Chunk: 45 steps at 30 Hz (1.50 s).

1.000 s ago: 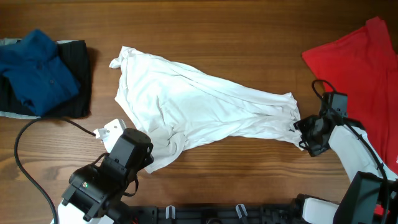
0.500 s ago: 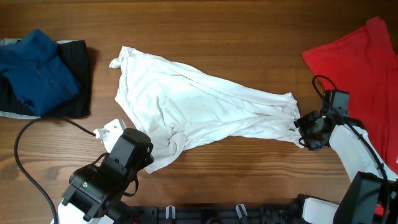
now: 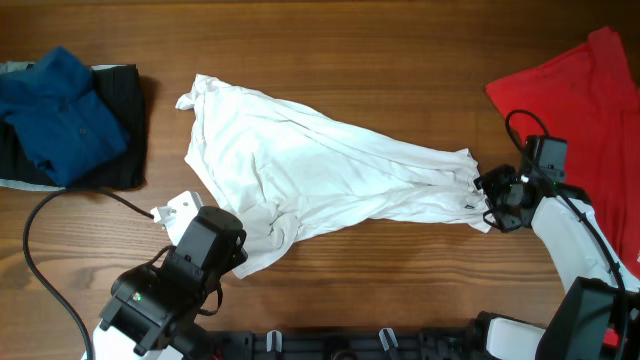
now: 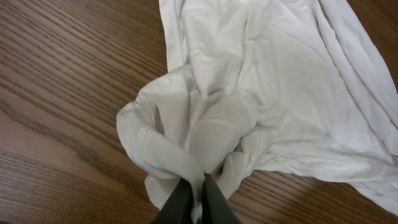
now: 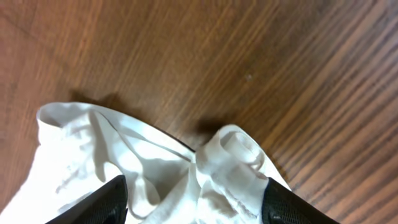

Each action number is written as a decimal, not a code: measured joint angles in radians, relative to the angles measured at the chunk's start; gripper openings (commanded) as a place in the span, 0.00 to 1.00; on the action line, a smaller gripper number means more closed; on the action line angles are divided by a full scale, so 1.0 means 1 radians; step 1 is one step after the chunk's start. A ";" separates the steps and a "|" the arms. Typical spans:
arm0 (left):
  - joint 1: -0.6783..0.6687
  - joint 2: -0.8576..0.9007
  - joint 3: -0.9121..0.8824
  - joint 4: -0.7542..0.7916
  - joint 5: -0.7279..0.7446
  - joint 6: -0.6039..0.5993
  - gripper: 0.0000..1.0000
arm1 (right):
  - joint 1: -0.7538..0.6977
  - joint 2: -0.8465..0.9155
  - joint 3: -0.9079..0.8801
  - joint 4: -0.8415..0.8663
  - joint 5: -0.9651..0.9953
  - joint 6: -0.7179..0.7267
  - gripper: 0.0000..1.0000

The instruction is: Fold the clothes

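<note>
**Obs:** Position of the white T-shirt [image 3: 320, 170]?

**Rec:** It lay crumpled and unfolded on the table [image 3: 400, 40], stretched on a slant and twisted into long ridges. The red shirt [image 3: 580, 110] lay just past the T-shirt's right end, apart from it. A blue garment [image 3: 60, 115] sat well off its left end.

**Obs:** Grippers?

**Rec:** The left gripper [image 4: 196, 182] was closed narrow, pinching a bunched fold at the T-shirt's near-left corner, with cloth caught between the fingers. The right gripper [image 5: 194, 185] was at the T-shirt's right end with jaws wide, straddling the rumpled hem. I saw no pinch there, and the cloth lay loose between the fingers.

**Obs:** Step in hand?

**Rec:** My judgement was spreading, not folding. One end was held and the other was being sought, and no fold had been made.

**Obs:** Next move?

**Rec:** Likely the right jaws needed to settle on a single edge of the hem, not the whole wad, and close. Then both arms could draw apart to take out the twist. The risk was a grab through several layers, which would leave the T-shirt roped.
</note>
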 measured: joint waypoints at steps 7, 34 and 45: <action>0.000 0.000 0.000 0.000 0.000 0.000 0.07 | -0.002 0.000 0.000 0.031 0.000 -0.003 0.67; 0.000 0.000 0.000 0.000 0.000 0.000 0.07 | -0.033 0.000 0.023 -0.070 -0.019 -0.051 0.68; 0.000 0.000 0.000 0.000 0.000 0.000 0.07 | -0.033 0.000 -0.019 -0.051 -0.028 -0.058 0.58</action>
